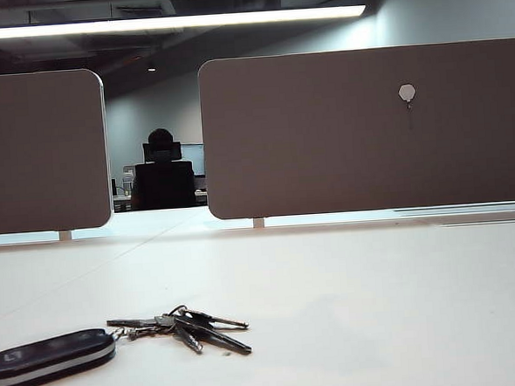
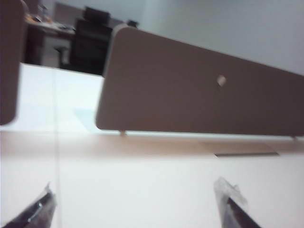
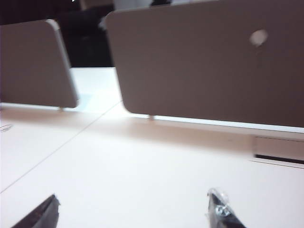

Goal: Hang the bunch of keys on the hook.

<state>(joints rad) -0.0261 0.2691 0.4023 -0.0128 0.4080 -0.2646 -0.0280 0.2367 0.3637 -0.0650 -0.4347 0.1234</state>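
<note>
The bunch of keys [image 1: 118, 340] lies untouched near-left; my left gripper [image 2: 135, 204] and right gripper [image 3: 133, 211] gape empty, the hook [image 1: 407, 95] far-right bare.

Fob [image 1: 49, 358] cut by exterior edge; hook [image 2: 221, 80] blurred; both grippers' jaws mostly off-frame

The bunch of keys [image 1: 118, 339] lies on the table [image 1: 378, 308] at about 7 o'clock, near the front. The hook [image 1: 407, 95] sits on the panel [image 1: 324, 136] behind, at 1 o'clock. Another panel [image 1: 36, 150] stands at 10 o'clock.
</note>
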